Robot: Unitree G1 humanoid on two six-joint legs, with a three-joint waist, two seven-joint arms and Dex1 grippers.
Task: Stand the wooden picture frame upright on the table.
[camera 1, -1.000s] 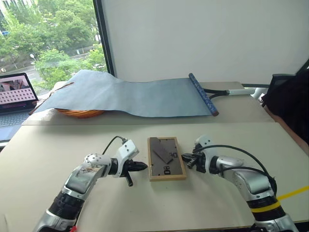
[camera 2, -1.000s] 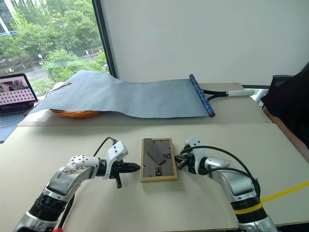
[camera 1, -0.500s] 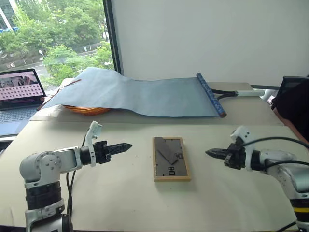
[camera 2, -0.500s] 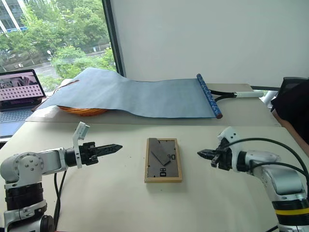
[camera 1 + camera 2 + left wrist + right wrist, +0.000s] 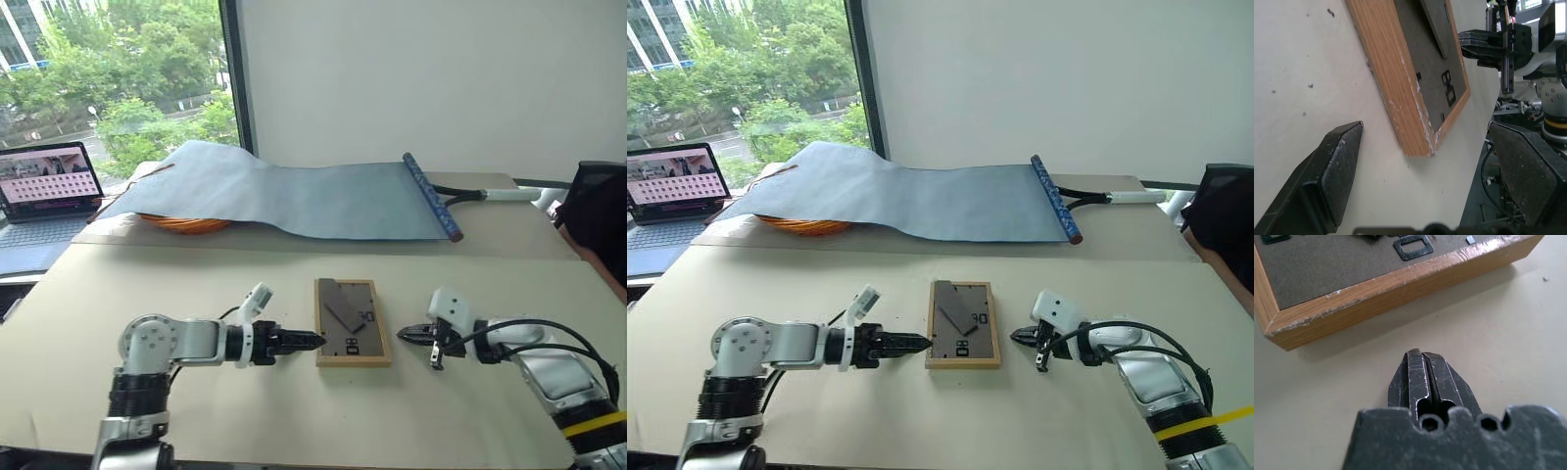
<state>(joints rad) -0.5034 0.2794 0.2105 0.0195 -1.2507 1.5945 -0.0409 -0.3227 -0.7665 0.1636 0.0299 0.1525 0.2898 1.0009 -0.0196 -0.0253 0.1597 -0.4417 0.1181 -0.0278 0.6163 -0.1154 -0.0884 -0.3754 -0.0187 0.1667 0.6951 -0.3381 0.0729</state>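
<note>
One wooden picture frame (image 5: 353, 321) lies flat, grey back up — left tool (image 5: 1430, 156) spread, right tool (image 5: 1426, 377) clenched empty.

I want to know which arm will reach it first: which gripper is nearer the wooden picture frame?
Left. The left gripper has its tips right at the wooden picture frame's left edge. The right gripper, shut, sits off the frame's right edge with a visible gap.

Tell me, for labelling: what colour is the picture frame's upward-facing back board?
Dark grey back board; clearest in the left wrist view.
</note>
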